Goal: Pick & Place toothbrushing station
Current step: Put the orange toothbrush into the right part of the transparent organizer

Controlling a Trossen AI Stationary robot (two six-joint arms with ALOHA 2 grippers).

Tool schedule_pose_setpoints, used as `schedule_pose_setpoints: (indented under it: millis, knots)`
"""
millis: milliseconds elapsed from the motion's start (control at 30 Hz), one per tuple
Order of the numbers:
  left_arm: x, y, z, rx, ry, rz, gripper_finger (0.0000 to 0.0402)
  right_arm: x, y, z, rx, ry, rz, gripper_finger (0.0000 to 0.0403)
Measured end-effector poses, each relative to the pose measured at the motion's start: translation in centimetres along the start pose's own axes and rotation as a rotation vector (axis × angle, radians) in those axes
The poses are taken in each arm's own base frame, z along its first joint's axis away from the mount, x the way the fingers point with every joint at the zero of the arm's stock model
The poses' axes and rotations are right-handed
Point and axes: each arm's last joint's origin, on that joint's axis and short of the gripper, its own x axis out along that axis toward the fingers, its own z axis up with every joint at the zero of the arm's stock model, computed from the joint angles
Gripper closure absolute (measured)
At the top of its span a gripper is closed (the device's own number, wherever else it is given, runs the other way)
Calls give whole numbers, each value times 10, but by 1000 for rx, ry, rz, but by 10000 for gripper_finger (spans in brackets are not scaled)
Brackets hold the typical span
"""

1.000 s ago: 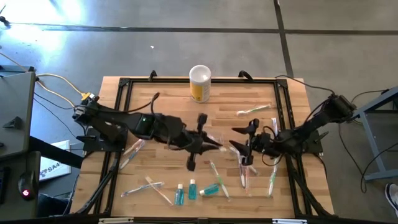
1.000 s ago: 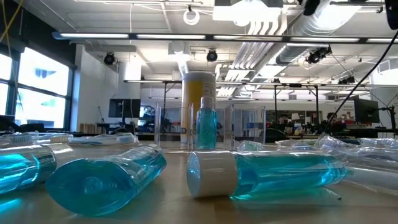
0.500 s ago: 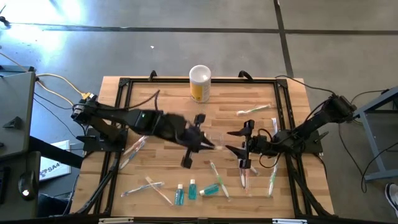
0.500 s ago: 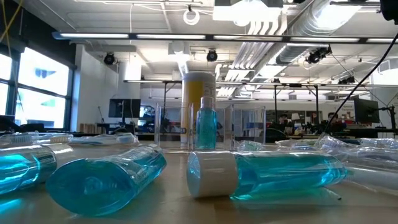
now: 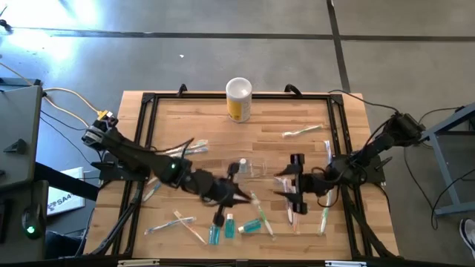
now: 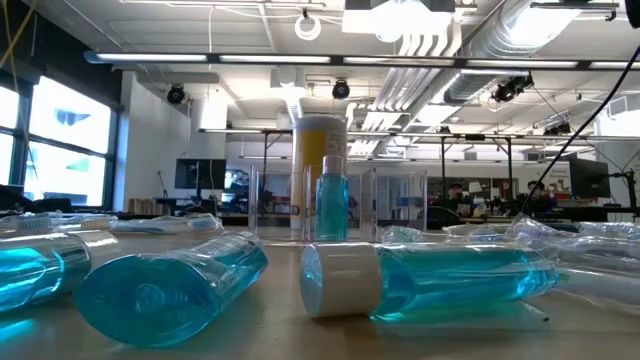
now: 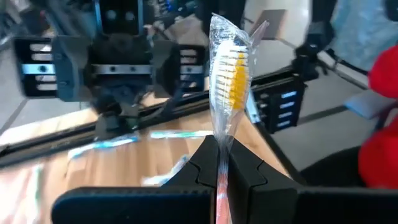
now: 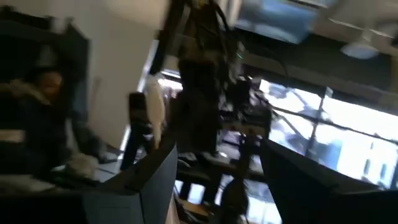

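Observation:
My left gripper [image 5: 236,195] is near the middle of the table, on the near side of the clear plastic holder [image 5: 254,166]. It is shut on a wrapped toothbrush [image 7: 227,68] with yellow and white bristles. My right gripper [image 5: 286,185] is open and empty, just right of the holder. Several wrapped toothbrushes [image 5: 303,131] and teal tubes [image 5: 229,225] lie loose on the wooden table. In the low view, one teal tube [image 6: 332,205] stands upright in the clear holder [image 6: 395,205], and others [image 6: 440,280] lie on their sides. My left gripper pinches the wrapped toothbrush by its handle [image 7: 222,155] between its two fingers [image 7: 208,165]. The toothbrush lies along the fingers. Its bristle head [image 7: 227,74] sticks out well past the fingertips, clear of the table. The fingers point toward the table's right side.
A yellow canister with a white top [image 5: 238,99] stands at the table's far edge. A black frame [image 5: 148,100] runs round the table top. Loose toothbrushes [image 5: 178,222] and tubes [image 5: 214,233] crowd the near middle.
My left gripper has gone from beside the clear holder toward the table's near edge. My right gripper has shifted a little toward the near edge and turned slightly. The tubes and the holder have stayed in place.

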Motion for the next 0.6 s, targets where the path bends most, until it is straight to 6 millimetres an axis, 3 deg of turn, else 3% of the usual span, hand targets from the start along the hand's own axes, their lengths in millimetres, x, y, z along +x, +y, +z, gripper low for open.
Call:
schedule_pose_setpoints:
  millis: [133,600]
  knots:
    - [0,-2,5,3,-53,1,400,0,0,0,-18,-1,1,181]
    - [28,-4,-10,57,-60,33,400,0,0,-2,-8,30,-32,181]
